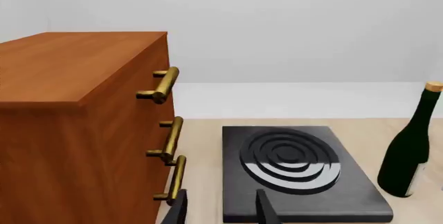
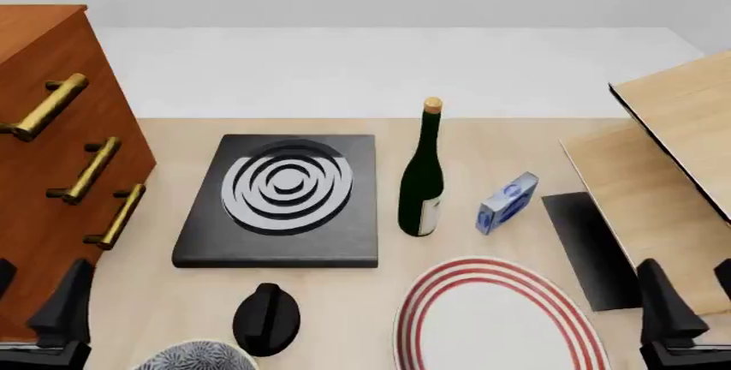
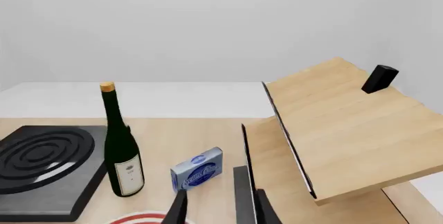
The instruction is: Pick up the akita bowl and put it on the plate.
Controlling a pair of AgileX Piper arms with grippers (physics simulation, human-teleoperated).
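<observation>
Only the far rim of the akita bowl shows, dark navy and white, at the near edge of the front view, left of centre. To its right lies the plate, white with red rings, cut off by that same edge. My left gripper stands open at the near left, beside the cabinet and left of the bowl, holding nothing. At the near right, my right gripper is also open and holds nothing, just right of the plate. Neither wrist view shows the bowl. The left gripper looks at the stove, and the right gripper looks over a sliver of the plate.
A wooden drawer cabinet with brass handles fills the left. A black stove sits mid-table, with a black rounded object in front of it. A dark wine bottle and a blue box stand behind the plate. A wooden rack occupies the right.
</observation>
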